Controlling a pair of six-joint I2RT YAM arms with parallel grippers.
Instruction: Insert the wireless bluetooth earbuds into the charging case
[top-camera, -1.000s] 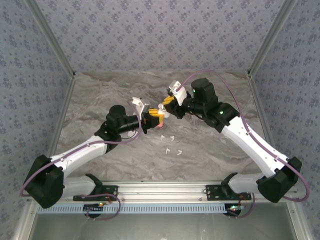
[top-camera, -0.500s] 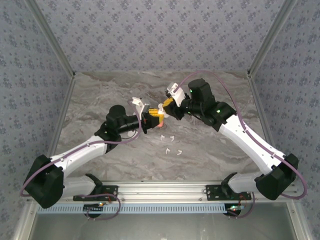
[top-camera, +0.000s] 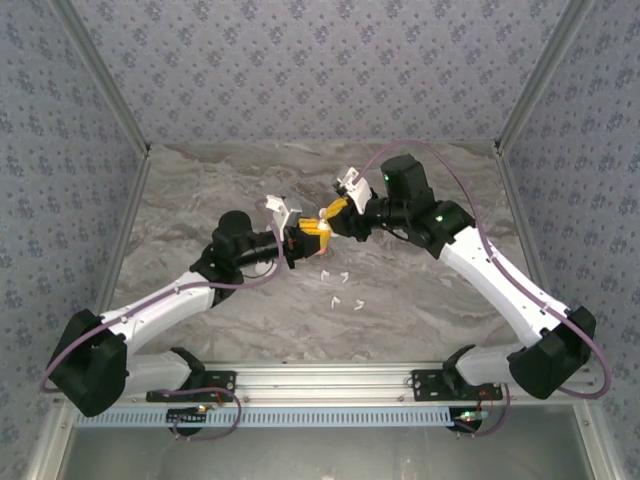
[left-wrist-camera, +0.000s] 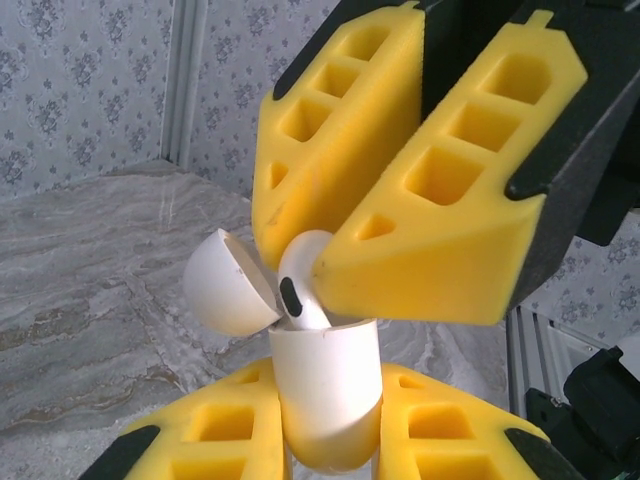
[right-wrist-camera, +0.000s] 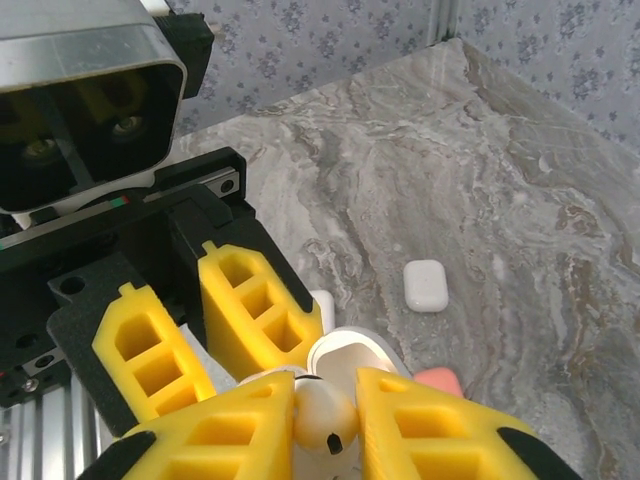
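Pinching earbud (left-wrist-camera: 300, 288), right gripper (right-wrist-camera: 326, 392) nearly closed

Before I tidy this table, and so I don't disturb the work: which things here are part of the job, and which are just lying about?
Part of the job:
- open case, clamped in the left gripper
- earbud, pinched by the right gripper at the case's mouth
- loose earbuds on the table, probably next

Lying about:
- closed case, flat on the table, apart from both grippers
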